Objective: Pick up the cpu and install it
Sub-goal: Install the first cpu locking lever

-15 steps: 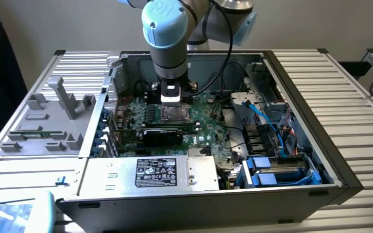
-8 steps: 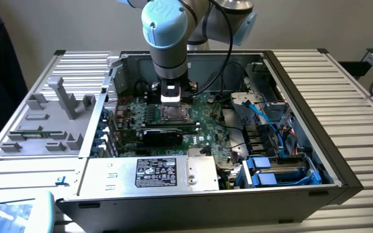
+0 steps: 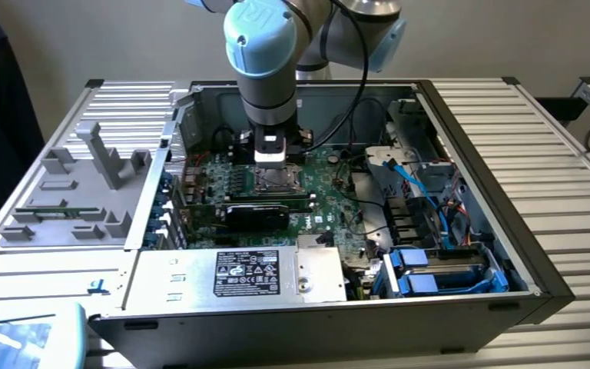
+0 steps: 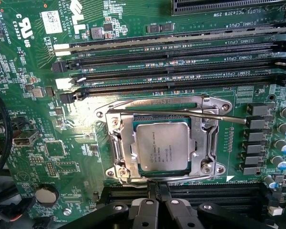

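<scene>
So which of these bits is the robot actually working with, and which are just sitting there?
In the job: cpu, lying inside the socket frame; gripper, shut, at the frame's edge.
Just lying about: memory slots; coin battery; silver box; blue cables; grey tray.

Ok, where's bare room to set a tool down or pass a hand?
Bare: the slatted table on the exterior view's right of the computer case, and strips around the grey fixture on its left. Crowded inside the case: the gripper hangs over the cpu, memory slots flank the socket, blue cables crowd the exterior view's right part.
</scene>
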Motion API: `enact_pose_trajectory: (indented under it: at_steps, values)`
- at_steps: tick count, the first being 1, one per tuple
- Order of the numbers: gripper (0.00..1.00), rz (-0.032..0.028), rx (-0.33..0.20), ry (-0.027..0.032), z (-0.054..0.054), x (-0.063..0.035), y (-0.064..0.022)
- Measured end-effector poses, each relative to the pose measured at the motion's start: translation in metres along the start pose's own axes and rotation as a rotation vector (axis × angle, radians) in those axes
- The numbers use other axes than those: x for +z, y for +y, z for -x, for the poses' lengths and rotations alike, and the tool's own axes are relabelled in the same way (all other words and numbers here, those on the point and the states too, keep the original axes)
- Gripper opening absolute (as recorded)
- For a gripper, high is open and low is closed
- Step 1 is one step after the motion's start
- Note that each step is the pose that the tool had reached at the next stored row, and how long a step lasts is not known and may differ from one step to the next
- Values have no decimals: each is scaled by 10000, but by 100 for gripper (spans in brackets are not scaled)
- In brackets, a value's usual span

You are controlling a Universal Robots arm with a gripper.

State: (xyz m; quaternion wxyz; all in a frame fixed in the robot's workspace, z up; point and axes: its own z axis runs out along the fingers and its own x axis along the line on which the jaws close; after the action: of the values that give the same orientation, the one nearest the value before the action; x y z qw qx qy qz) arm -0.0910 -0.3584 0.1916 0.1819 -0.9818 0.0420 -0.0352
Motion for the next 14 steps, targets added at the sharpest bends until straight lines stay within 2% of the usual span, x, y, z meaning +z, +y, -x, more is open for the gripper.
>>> enact_pose_trajectory:
  at_steps: [14]
  values:
    - [12,0,0,0,0,-1,3]
